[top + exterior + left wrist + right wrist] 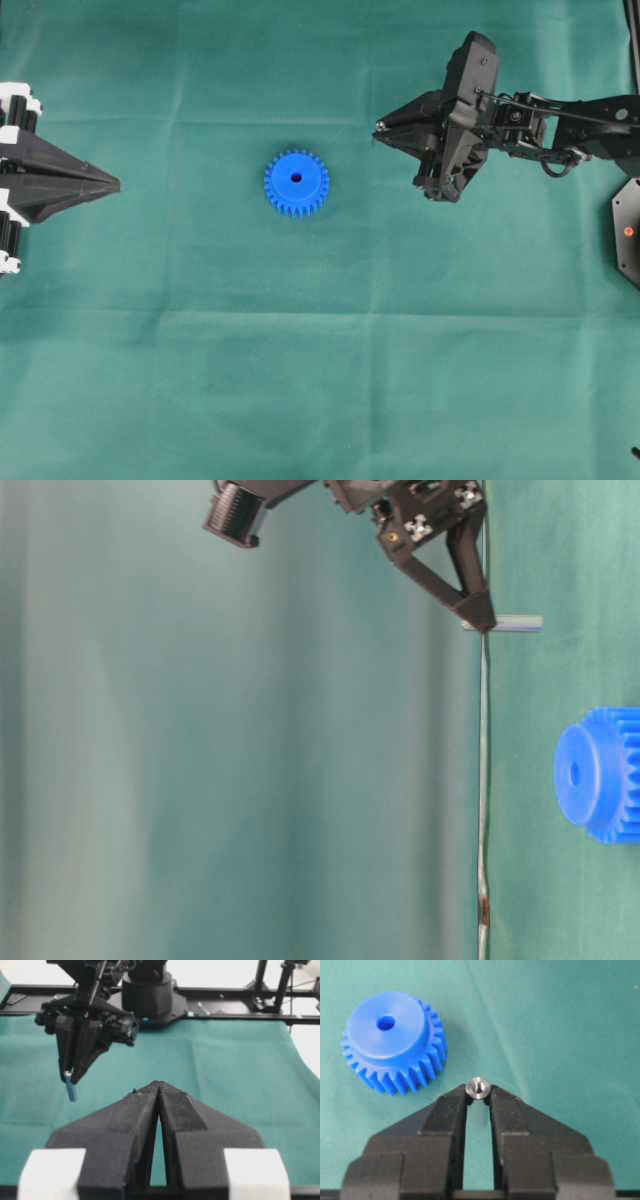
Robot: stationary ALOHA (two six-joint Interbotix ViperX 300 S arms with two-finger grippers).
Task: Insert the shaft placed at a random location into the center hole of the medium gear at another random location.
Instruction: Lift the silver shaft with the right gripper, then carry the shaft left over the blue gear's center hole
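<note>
The right gripper [478, 1094] holds the shaft [478, 1086] between its jaws, which are narrowed onto it near its upper end. The left wrist view shows the shaft [70, 1086] hanging close to vertical below the fingertips, lifted off the green cloth of the table [300, 380]. The medium gear [296, 183] lies flat on the cloth, hub upward, with the center hole [296, 178] exposed. The shaft is near the gear but not over it; in the overhead view it stands to the gear's right, with bare cloth between them.

The left gripper [112, 184] is well away on the gear's opposite side, jaws pressed together and empty.

Handling assessment: the shaft appears rigid, smooth metal, light and likely slippery; a grip high on its length leaves the lower end free for insertion, but any tilt may cause jamming at the hole. The gear appears to be stiff plastic, light enough to slide on the cloth if struck off-centre.
</note>
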